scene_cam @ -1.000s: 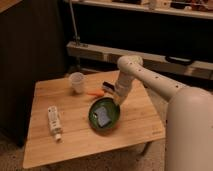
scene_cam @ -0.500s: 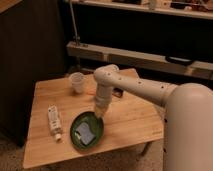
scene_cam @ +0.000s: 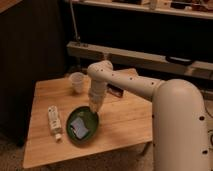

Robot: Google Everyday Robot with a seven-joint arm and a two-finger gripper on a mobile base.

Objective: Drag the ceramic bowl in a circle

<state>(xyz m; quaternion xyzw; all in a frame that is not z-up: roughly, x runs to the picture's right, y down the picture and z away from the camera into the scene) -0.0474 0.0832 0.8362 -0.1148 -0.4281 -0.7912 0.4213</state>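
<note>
Camera view looks down on a wooden bench (scene_cam: 125, 120) with the robot's pale arm (scene_cam: 131, 85) reaching in from the right. The hand (scene_cam: 94, 108) points downward at the upper right rim of the ceramic bowl (scene_cam: 83, 134). It touches the rim there, but I cannot tell whether it is open or closed.

The ceramic bowl lies left of the bench's middle and toward the front. A pale square patch (scene_cam: 78, 126) shows inside it; it is a flat object lying there.

A white bottle (scene_cam: 53, 120) lies on its side just beside the bowl's left rim, its length running front to back, so it stands in the way on that side. A translucent cup (scene_cam: 77, 81) stands upright behind the bowl, near the bench's back edge and apart from the rim. A dark flat item (scene_cam: 116, 93) lies behind the arm and is partly hidden by it.

Counted, there are one bowl, one bottle, one cup, one dark item, one pale flat object, and one arm with one hand.

The bowl's front rim is near the bench's front edge, with a narrow strip of wood between them. Right of the bowl, bare wood runs to the right edge, which is the widest open room. The robot's bulky body (scene_cam: 181, 131) stands at the front right corner.
</note>
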